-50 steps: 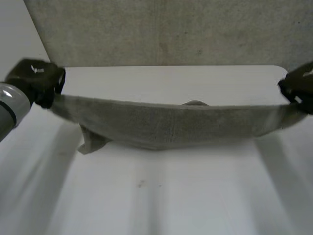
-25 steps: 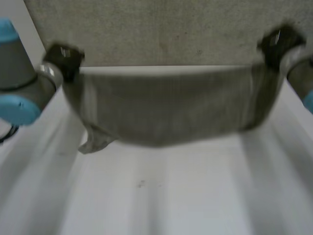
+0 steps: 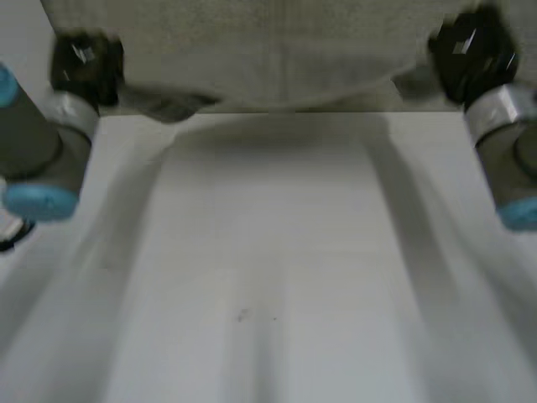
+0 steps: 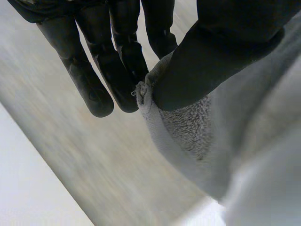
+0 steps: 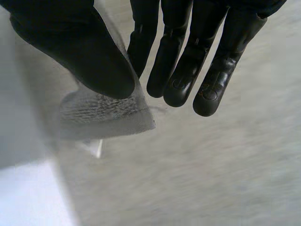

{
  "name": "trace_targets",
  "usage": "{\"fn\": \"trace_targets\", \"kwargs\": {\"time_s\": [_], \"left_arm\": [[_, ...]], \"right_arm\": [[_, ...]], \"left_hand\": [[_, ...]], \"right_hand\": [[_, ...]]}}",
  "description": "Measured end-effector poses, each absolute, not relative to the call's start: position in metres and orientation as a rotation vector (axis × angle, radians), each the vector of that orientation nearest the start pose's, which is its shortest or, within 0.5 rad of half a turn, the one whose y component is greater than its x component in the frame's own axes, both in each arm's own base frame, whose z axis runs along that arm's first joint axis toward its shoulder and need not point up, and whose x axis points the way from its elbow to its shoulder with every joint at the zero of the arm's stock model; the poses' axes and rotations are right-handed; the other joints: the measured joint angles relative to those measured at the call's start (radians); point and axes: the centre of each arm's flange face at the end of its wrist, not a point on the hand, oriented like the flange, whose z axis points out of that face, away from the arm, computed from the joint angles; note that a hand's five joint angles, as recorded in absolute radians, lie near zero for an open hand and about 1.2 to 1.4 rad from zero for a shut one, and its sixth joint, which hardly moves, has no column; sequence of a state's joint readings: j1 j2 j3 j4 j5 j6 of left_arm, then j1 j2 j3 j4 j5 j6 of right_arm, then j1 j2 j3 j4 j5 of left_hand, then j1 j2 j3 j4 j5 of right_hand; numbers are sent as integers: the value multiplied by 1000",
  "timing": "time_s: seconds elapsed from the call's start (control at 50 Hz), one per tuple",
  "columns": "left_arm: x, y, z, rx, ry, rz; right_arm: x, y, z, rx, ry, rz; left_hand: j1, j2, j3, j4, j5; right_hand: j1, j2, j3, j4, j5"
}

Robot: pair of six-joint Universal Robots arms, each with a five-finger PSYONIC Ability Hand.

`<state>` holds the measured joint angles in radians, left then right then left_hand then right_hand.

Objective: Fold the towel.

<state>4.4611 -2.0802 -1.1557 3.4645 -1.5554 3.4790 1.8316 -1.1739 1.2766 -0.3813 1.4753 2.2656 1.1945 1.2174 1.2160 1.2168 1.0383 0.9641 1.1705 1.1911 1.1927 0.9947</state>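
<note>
This looks like a robotics lab test cell. A bare white tabletop [image 3: 277,252] stands against a plain grey felt-like panel [image 5: 225,179], with the left arm [image 3: 38,151] and right arm [image 3: 503,143] reaching over it.

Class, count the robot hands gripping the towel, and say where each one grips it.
2. The left hand pinches the towel's left corner; the right hand pinches its right corner.

No words, numbers or signs can be read here (not even a small tag). The towel [image 4: 188,127] is plain grey cloth with no letters on it, and the white desk [image 3: 268,252] has no writing on it.
</note>
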Motion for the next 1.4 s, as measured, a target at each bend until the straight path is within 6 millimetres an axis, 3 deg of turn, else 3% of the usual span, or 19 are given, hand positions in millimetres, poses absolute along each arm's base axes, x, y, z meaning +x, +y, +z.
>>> {"fn": "trace_targets", "kwargs": {"time_s": [0.04,0.08,0.1,0.18,0.26,0.4,0.48,0.58,0.66,0.68,0.74,0.86,0.92,1.04,1.06,1.2,1.24,1.28,1.4], "left_arm": [[-237,-389,252,615,1924,-2347],[-237,-382,216,668,2028,-2263],[-237,-382,216,668,2028,-2263],[-236,-366,162,749,2183,-2120],[-232,-352,140,779,2259,-2037],[-212,-332,145,753,2330,-1930],[-192,-313,159,756,2392,-1790],[-178,-269,171,969,2492,-1464],[-174,-249,176,1097,2515,-1318],[-169,-234,184,1207,2507,-1214],[-166,-229,190,1255,2481,-1190],[-165,-240,197,1255,2395,-1284],[-167,-258,199,1224,2323,-1398],[-183,-305,183,1137,2263,-1604],[-183,-305,183,1137,2263,-1604],[-206,-354,165,1061,2199,-1764],[-208,-360,164,1050,2188,-1772],[-213,-383,159,984,2133,-1799],[-221,-412,155,910,2060,-1827]], "right_arm": [[243,-368,269,-1350,1853,-2701],[243,-366,228,-1414,1959,-2532],[243,-366,228,-1414,1959,-2532],[240,-356,166,-1503,2134,-2228],[237,-345,146,-1538,2230,-2044],[227,-332,159,-1547,2316,-1908],[211,-318,186,-1547,2409,-1792],[187,-296,209,-1569,2539,-1558],[175,-283,218,-1598,2595,-1419],[166,-271,225,-1640,2627,-1301],[162,-265,228,-1673,2634,-1249],[161,-268,225,-1705,2623,-1275],[163,-278,218,-1706,2612,-1340],[177,-328,191,-1592,2546,-1676],[177,-328,191,-1592,2546,-1676],[204,-371,169,-1442,2392,-1988],[207,-376,167,-1431,2371,-2024],[217,-393,163,-1396,2285,-2169],[230,-419,160,-1345,2154,-2383]], "left_hand": [[0,0,0,0,0],[0,0,0,0,0],[0,0,0,0,0],[0,0,0,0,0],[0,0,0,0,0],[0,0,0,0,0],[0,0,0,0,0],[0,0,0,0,0],[0,0,0,0,0],[0,0,0,0,0],[0,0,0,0,0],[0,0,0,0,0],[0,0,0,0,0],[0,0,0,0,0],[0,0,0,0,0],[5,0,0,0,0],[5,0,0,0,0],[5,0,0,0,0],[5,0,0,0,0]], "right_hand": [[0,0,0,0,0],[0,0,0,0,0],[0,0,0,0,0],[0,0,0,0,0],[0,0,0,0,0],[0,0,0,0,0],[0,0,0,0,0],[0,0,0,0,0],[0,0,0,0,0],[0,0,0,0,0],[0,0,0,0,0],[0,0,0,0,0],[0,0,0,0,0],[0,0,0,0,0],[0,0,0,0,0],[0,0,0,0,1],[0,0,0,0,1],[0,0,0,0,2],[0,0,0,0,2]]}}
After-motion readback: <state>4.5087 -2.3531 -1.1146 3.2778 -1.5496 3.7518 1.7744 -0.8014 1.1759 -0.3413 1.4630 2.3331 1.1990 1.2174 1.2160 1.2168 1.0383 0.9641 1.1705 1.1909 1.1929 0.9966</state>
